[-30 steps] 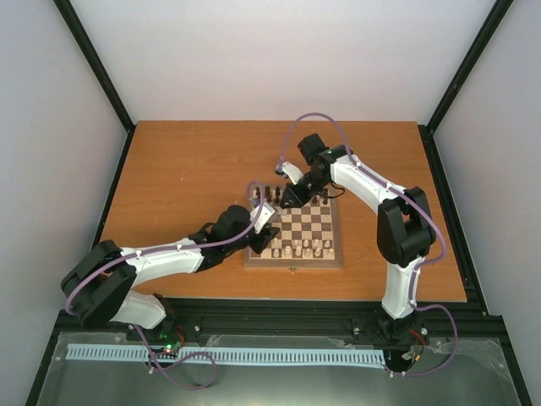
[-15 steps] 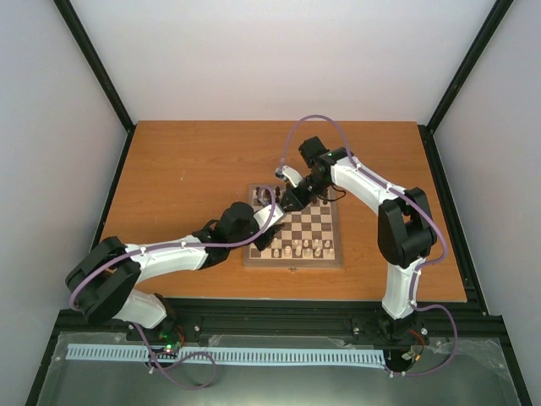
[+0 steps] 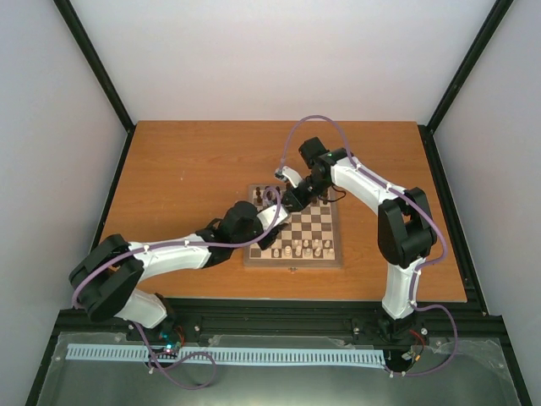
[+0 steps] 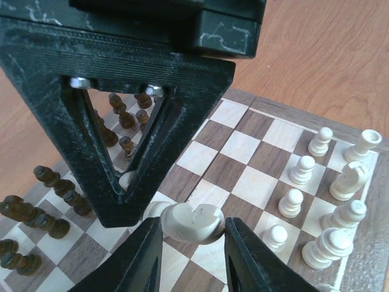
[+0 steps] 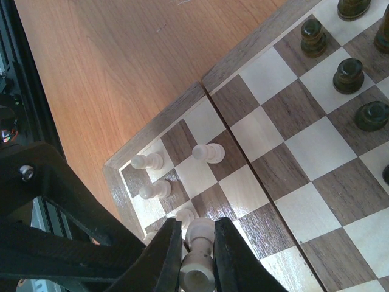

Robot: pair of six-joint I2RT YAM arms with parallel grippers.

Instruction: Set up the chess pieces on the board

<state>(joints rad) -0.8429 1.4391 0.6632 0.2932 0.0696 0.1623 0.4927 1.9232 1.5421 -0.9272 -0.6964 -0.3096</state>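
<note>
Because both arms crowd the same patch of the board, we judge a clash between them to be the chief danger. Nearest, at the bottom of the top view, the left arm and the right arm rise from their bases: two arms and one board, which lies on the bench a little right of centre.

Along the board's lower rows stand the cream pieces. We count at least eight at the right of the left wrist view, and four by the board's corner in the right wrist view.

Further in, the left jaws pinch a notched cream piece at lower centre of their view, held over the squares. The right jaws pinch a cream piece at the bottom of theirs; whether it is the same one, we cannot tell. The right jaws' black frame sits just beside the left jaws' load; we cannot tell whether they touch.

A piece could slip from so narrow a pinch. A nudge between the arms could also drop one onto the standing ranks and topple them.

Farthest, the dark pieces cluster at the board's upper left. We count five in the right wrist view's upper right. The left wrist view shows roughly a dozen, too overlapped for an exact count.
</note>
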